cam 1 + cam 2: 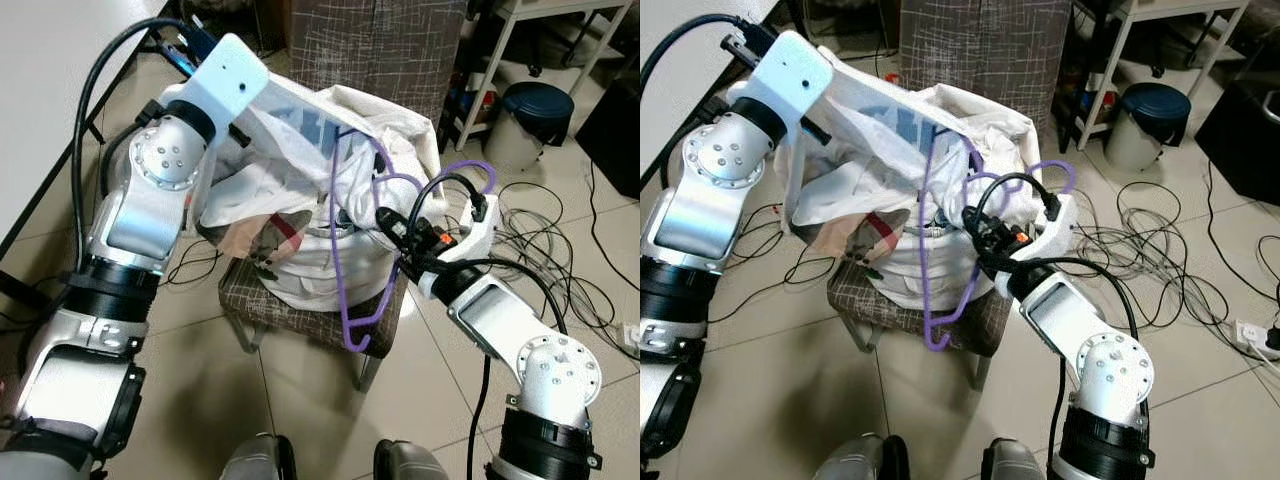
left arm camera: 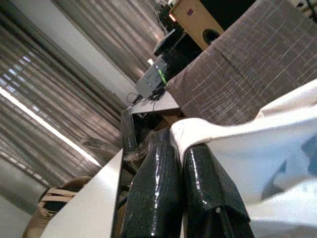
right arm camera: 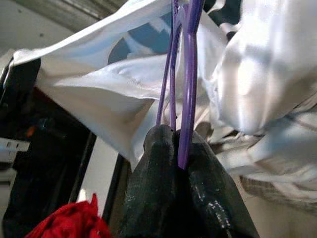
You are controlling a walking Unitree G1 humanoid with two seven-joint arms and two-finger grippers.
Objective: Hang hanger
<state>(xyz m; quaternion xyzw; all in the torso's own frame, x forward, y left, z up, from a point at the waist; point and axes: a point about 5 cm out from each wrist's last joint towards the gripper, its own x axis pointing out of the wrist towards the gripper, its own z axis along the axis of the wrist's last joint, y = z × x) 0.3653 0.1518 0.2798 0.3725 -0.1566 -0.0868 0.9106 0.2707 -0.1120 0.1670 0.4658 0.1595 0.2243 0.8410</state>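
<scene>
So the right pincer [image 3: 184,148] is clamped on the purple hanger [image 1: 345,260], which hangs with its long axis running roughly up and down, hook end [image 1: 470,170] arching just above that wrist. The left pincer [image 2: 181,148] is pinched onto an edge of the white garment [image 1: 300,110], holding it up above the laundry pile [image 1: 330,240] on the chair [image 1: 300,310]. The hanger sits right beside the lifted cloth, nearer the right arm. Count: one hanger, one chair, two pincers, both busy.

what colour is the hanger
Purple; the hanger shows best in the right wrist view.
</scene>
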